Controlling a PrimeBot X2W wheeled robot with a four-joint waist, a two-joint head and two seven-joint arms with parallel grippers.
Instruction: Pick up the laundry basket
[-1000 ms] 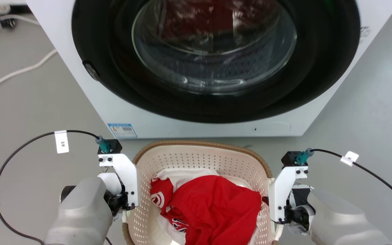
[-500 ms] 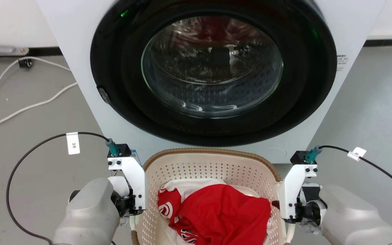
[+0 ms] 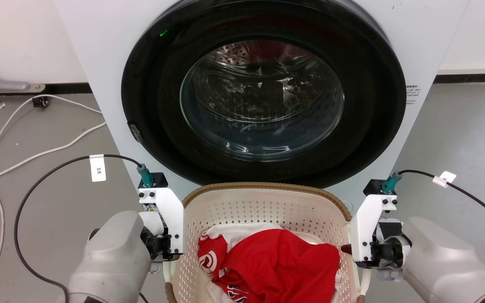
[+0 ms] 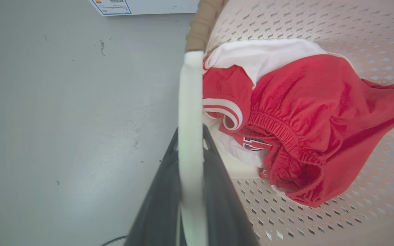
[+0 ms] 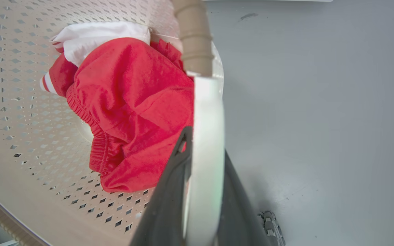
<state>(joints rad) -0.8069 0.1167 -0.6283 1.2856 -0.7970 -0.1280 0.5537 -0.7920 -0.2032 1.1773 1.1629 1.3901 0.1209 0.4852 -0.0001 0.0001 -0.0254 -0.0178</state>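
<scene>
- Laundry basket (image 3: 263, 206) is dwarfed by the washing machine (image 3: 99, 63), whose white body and round dark glass door take up the upper half of the head view.
- Grey floor (image 3: 457, 139) spreads to both sides, with a white cable (image 3: 36, 153) trailing at middle left.
- The laundry basket sits at lower centre of the head view, just in front of the machine and between the two arms; it is cream and perforated with a brown rim.
- Red and white clothes (image 3: 276, 265) lie bunched inside it.
- Left gripper (image 4: 191, 133), at bottom centre of the left wrist view, has its dark fingers pinching the basket's white side handle (image 4: 190, 85).
- Right gripper (image 5: 205, 143), at bottom centre of the right wrist view, likewise pinches the other white handle (image 5: 207, 102).
</scene>
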